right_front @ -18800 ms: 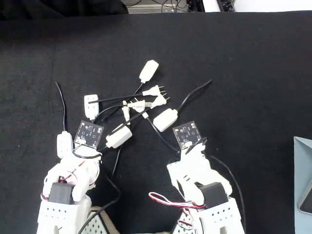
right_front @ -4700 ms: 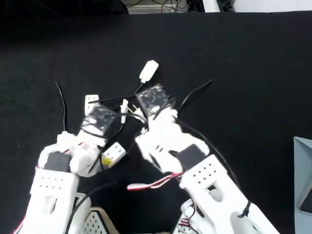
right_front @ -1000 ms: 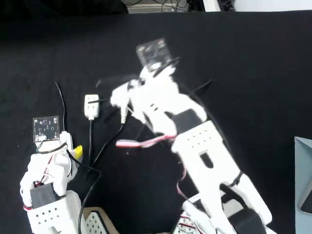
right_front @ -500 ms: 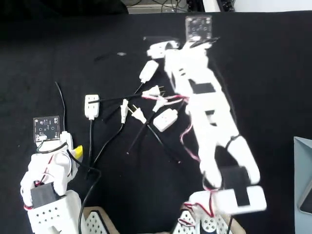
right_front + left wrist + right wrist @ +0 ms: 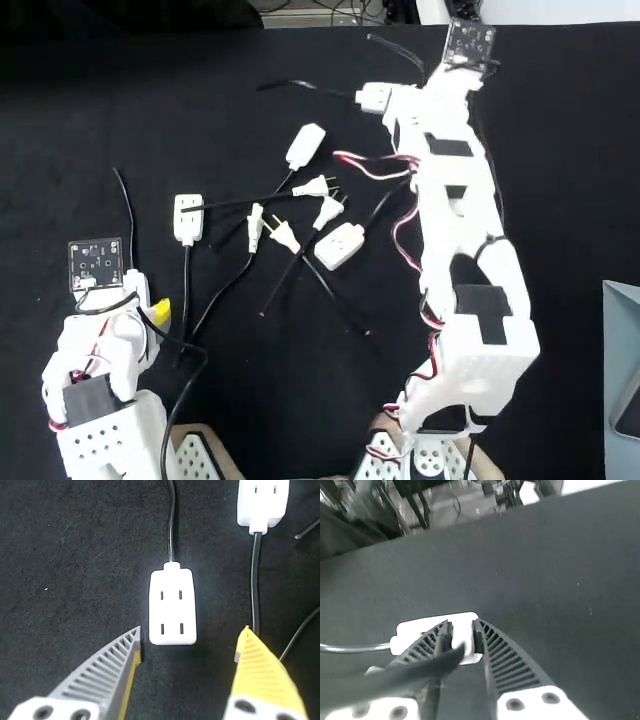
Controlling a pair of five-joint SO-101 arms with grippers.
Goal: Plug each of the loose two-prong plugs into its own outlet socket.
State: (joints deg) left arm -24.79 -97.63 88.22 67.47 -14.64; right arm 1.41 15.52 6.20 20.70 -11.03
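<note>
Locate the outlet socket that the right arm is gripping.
In the high view, the outlet socket is clamped in the right gripper toward the far side of the table, beyond the loose plugs and the white oblong connector.

Black table [image 5: 150, 90]; perhaps chair legs [image 5: 415, 497] behind.
</note>
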